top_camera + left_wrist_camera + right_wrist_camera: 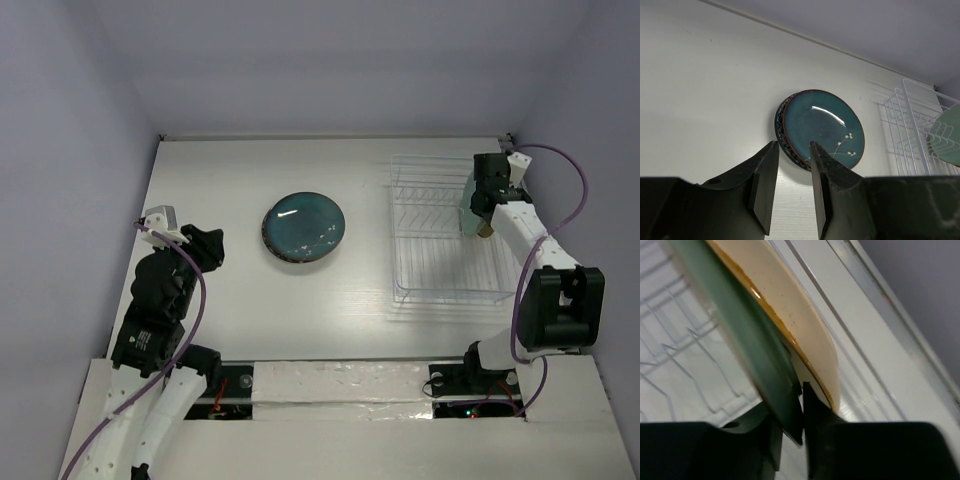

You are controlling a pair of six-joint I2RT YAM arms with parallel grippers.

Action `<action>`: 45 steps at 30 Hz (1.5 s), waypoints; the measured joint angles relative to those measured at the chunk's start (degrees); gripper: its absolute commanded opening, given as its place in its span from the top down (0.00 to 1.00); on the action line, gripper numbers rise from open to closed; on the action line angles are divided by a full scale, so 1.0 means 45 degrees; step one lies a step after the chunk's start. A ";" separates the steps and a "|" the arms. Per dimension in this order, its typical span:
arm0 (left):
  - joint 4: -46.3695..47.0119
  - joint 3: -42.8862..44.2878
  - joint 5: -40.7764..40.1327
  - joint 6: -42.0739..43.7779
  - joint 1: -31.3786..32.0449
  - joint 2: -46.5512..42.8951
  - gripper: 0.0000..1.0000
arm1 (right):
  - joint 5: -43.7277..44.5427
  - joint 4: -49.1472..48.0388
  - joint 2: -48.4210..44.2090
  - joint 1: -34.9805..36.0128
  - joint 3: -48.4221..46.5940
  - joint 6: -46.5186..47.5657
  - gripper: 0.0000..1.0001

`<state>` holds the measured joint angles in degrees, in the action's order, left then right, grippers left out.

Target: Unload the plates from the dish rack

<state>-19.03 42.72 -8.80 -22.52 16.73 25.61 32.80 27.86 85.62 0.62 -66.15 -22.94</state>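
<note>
Dish rack (432, 262): clear/white wire, on the right half of the table (250, 170), far end close to the back wall (330, 60). Two plates are in it, both on edge at its right side. The pale green plate (735, 325) stands tilted. The tan plate (795, 335), with an orange-brown rim, is just behind it and nearly face to face.

Right gripper (801, 390) reaches into the rack from the right and pinches the rim of the pale green plate. One finger is on its outer face and the other is slipped into the gap between green and tan. Cannot tell whether that inner finger also touches the tan plate.

Glossy dark teal plate (304, 227): lies flat on the table near the centre, well left of the rack. It has a white sprig motif and a bright glare streak. It sits on a dark patterned plate (780, 131), of which only the rim shows, peeking out on one side. Cannot tell how many more are underneath.

Left gripper (792, 175): low over the left side of the table, aimed at the flat stack and apart from it. Jaws are partly spread with nothing between them.

Surface: plain white tabletop, with a shiny silver strip (350, 380) along the near edge between the arm bases. Room: pale lavender-grey walls on three sides. Purple cables (560, 165) loop along both arms.
</note>
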 measured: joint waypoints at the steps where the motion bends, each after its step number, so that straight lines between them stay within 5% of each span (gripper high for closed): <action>1: 0.0000 0.0000 0.0000 -0.0005 0.0010 0.0000 0.72 | 0.0000 0.0024 0.0000 -0.0024 0.0019 0.0131 0.87; 5: 0.0000 0.0000 0.0000 -0.0005 0.0010 0.0000 0.72 | -0.0121 0.0102 -0.0053 -0.0034 0.0117 0.0787 1.00; 19: 0.0000 0.0000 0.0000 -0.0005 0.0010 0.0000 0.72 | -0.0481 0.3181 -0.2900 0.0364 -0.1185 0.1923 1.00; 29: 0.0005 0.0000 0.0000 -0.0005 0.0010 -0.0005 0.72 | -0.4279 0.2127 -0.5493 0.2399 -0.2132 0.0471 1.00; 38: 0.0024 0.0000 0.0000 -0.0005 0.0010 -0.0005 0.71 | -0.7592 -0.2531 -0.2545 0.6154 -0.0233 -0.2914 1.00; 45: 0.0039 0.0000 0.0005 -0.0005 0.0010 -0.0005 0.71 | -0.9248 -0.5479 0.1345 0.7320 0.0170 -0.5459 1.00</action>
<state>-18.85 42.72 -8.78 -22.55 16.78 25.58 -8.82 3.20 91.68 33.56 -65.39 -47.51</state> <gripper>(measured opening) 0.294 0.163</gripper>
